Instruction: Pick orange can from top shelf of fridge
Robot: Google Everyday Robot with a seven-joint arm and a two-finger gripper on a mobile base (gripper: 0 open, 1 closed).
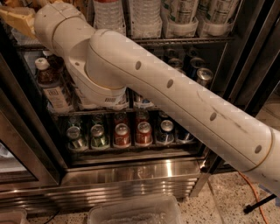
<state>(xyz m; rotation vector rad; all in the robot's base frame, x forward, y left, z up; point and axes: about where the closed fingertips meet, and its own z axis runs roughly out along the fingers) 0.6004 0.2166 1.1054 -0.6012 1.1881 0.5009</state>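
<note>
The fridge (pixel 131 168) stands open in front of me, with dark wire racks above a shiny steel base. The top shelf (pixel 183 40) runs along the upper edge and holds clear bottles (pixel 109 15) and pale tall cans (pixel 181 13) in clear plastic holders. The orange can is not visible; it is hidden or out of view. My white arm (pixel 175 100) crosses from lower right to upper left and covers much of the racks. The gripper is out of view past the upper left.
A brown white-capped bottle (pixel 50 83) stands on the middle rack at left, with blue-and-silver cans (pixel 203 76) at right. Green cans (pixel 98 135) and red cans (pixel 122 133) line the bottom rack. A clear plastic bin (pixel 135 212) and an orange cable (pixel 251 192) lie on the floor.
</note>
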